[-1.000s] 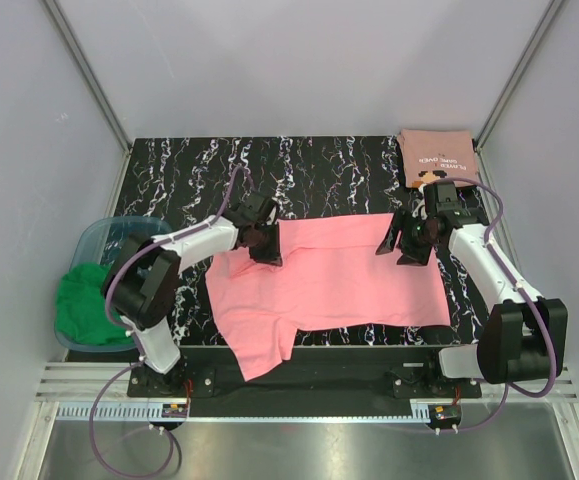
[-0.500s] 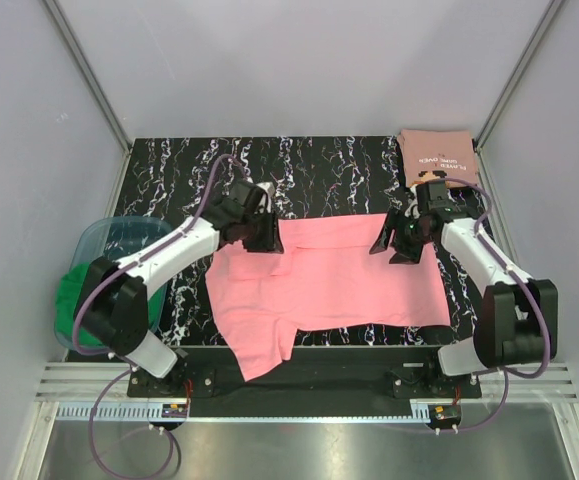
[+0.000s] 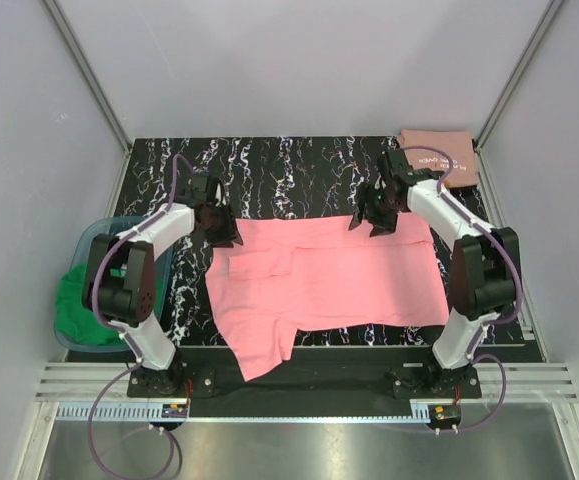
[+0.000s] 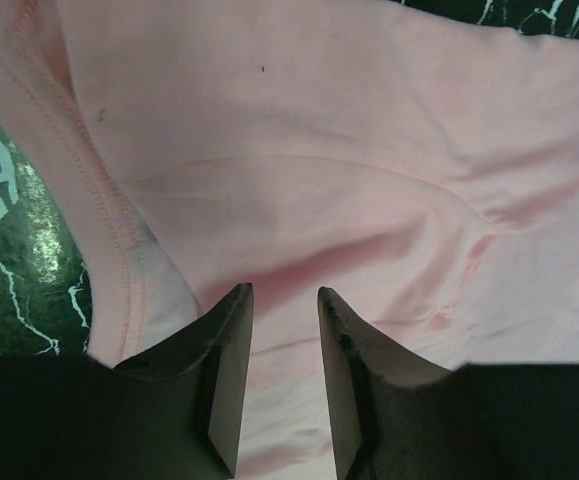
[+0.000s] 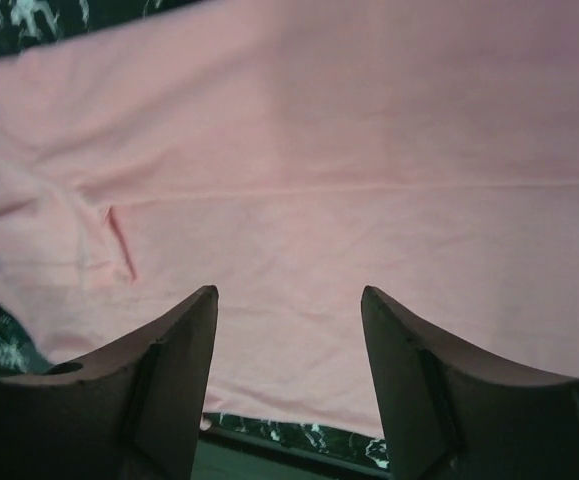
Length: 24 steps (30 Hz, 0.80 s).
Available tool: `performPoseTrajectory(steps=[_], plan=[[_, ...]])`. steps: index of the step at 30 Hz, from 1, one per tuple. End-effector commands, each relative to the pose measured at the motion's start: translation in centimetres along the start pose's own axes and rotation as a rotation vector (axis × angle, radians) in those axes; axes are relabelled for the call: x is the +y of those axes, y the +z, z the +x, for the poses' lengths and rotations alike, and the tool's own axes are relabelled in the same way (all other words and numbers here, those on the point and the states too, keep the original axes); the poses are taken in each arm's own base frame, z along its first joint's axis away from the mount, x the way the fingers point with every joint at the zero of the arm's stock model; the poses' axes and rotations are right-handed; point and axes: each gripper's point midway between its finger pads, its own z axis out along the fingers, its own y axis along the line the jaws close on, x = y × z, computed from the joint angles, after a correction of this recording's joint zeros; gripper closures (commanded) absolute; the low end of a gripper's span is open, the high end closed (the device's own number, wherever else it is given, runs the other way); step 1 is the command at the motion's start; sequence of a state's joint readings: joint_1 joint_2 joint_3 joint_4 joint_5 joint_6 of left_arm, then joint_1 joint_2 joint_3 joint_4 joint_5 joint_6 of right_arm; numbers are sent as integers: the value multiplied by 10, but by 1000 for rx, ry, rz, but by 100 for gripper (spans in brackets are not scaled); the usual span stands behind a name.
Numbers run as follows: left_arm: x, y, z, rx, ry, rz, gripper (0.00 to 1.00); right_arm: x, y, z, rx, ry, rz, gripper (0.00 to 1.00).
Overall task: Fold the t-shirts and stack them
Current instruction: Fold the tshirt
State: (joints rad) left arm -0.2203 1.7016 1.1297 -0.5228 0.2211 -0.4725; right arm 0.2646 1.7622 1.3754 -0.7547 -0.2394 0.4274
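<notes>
T-shirts two, pink tee (image 3: 339,275) spread, salmon tee (image 3: 441,152) folded, left fingers (image 4: 224,380), right fingers (image 5: 174,385) released

White lettering (image 3: 437,155) runs across the folded salmon t-shirt (image 3: 451,142) in the upper right of the top view, but it is too small to read.

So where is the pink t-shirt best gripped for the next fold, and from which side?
Probably the sleeve of the pink t-shirt that droops over the near edge of the table; pinch its hem from the near left. It alone sticks out from the flat body, its edge free.
</notes>
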Motion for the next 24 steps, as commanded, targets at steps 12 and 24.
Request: performPoseTrajectory(steps=[12, 24], plan=[[16, 37, -19, 28, -124, -237, 60, -127, -5, -107, -189, 163, 343, 32], [45, 52, -44, 65, -146, -328, 59, -187, 46, -129, -169, 304, 346, 52]])
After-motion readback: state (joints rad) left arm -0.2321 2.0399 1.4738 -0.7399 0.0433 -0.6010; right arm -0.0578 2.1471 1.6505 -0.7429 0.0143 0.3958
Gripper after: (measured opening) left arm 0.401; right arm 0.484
